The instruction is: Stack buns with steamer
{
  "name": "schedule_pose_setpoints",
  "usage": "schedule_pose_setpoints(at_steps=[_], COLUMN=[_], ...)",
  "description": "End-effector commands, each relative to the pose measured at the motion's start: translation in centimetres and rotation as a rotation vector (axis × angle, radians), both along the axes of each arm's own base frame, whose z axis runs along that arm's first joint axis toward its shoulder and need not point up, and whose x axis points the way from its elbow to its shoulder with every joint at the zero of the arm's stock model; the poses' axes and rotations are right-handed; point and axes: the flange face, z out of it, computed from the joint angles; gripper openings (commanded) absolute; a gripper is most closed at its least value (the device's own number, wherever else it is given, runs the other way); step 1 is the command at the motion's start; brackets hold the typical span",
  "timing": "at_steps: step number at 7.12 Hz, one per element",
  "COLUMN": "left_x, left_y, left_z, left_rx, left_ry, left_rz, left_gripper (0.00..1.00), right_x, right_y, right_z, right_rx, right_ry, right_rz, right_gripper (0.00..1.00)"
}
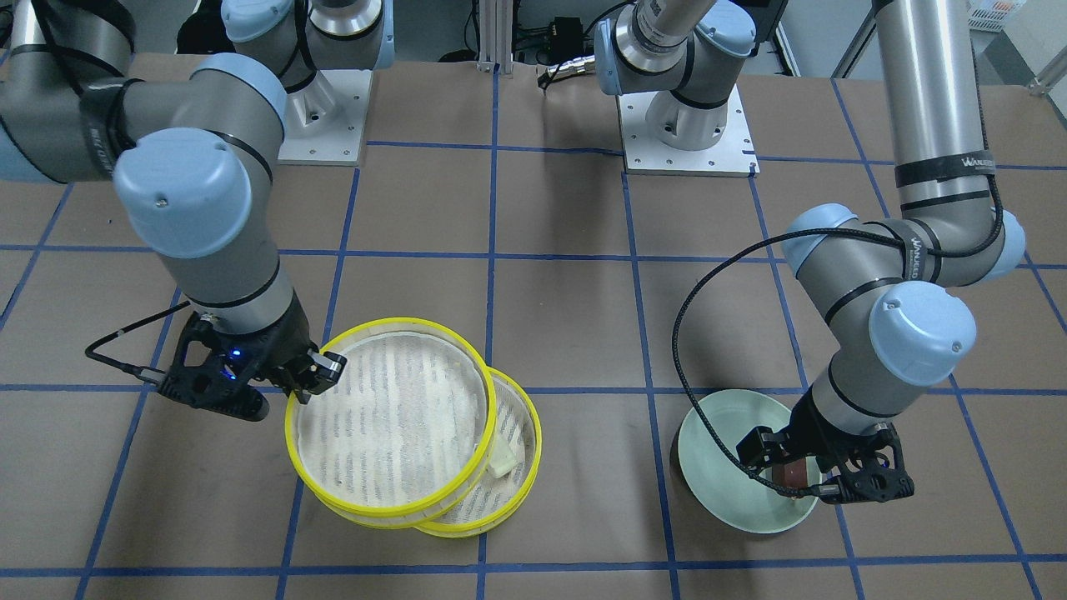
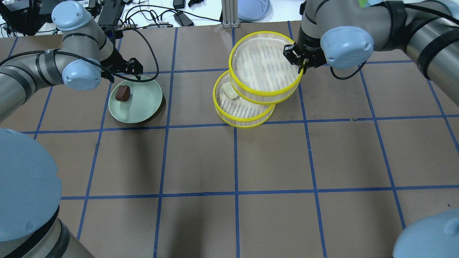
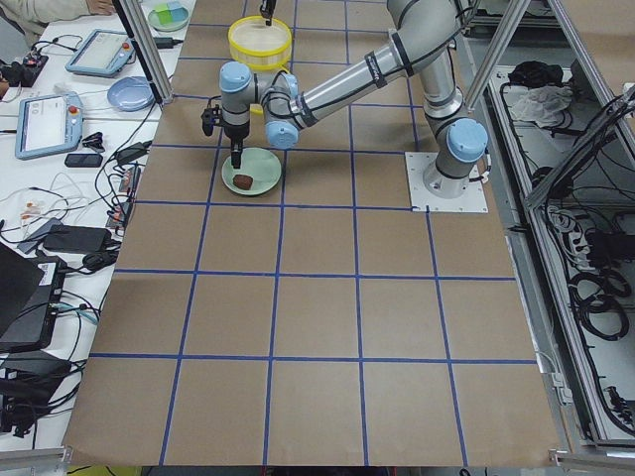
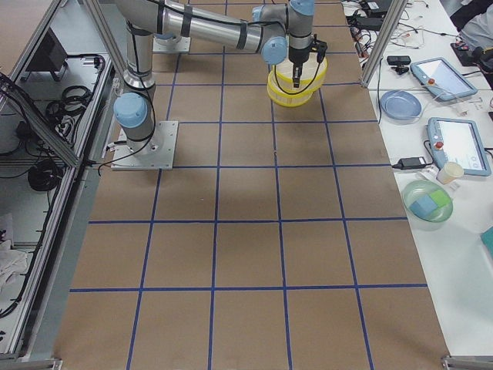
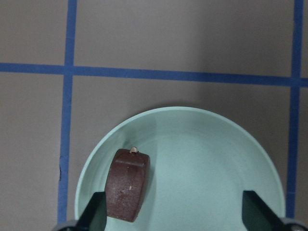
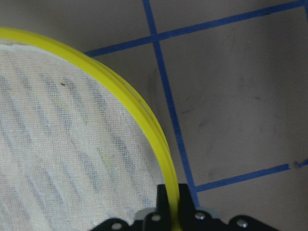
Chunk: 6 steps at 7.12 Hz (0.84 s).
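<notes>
The dark reddish-brown bun lies on the pale green plate. My left gripper is open well above the plate, with the brown bun by one finger and clear of it. The cream-white bun lies in the lower steamer tier. My right gripper is shut on the yellow rim of the upper steamer tier. It holds that tier tilted and offset over the lower one, partly covering it. The rim runs between the jaws in the right wrist view.
The table is brown with blue tape lines. Both arm bases stand at the robot's side. Tablets and bowls sit on the side bench beyond the table edge.
</notes>
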Motion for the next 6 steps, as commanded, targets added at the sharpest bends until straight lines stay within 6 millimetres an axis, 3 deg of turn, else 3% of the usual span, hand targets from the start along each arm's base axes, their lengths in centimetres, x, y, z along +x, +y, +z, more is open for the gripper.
schedule_pose_setpoints(at_steps=[1,2,4,5,6], left_x=[2.4,2.7,2.7,2.8,2.9], left_y=[0.0,0.1,0.1,0.1,0.0], left_z=[-2.4,-3.9,-5.8,-6.0,-6.1], left_rx=[0.049,0.074,0.094,0.097,0.097], left_ry=[-0.025,-0.017,-0.01,-0.009,-0.009], left_rz=[-0.135,-0.133,-0.121,-0.12,-0.12], left_gripper=[1.0,1.0,0.98,0.73,0.26], right_x=[3.5,4.4,4.5,4.5,4.5], right_y=[0.5,0.9,0.3,0.4,0.6], right_z=[-2.7,-3.1,-4.5,-4.7,-5.2], right_rx=[0.036,0.034,0.041,0.05,0.06], right_ry=[-0.007,-0.005,-0.002,-0.001,0.0], right_rz=[-0.052,-0.053,-0.048,-0.056,-0.057], right_gripper=[0.0,0.0,0.0,0.0,0.0])
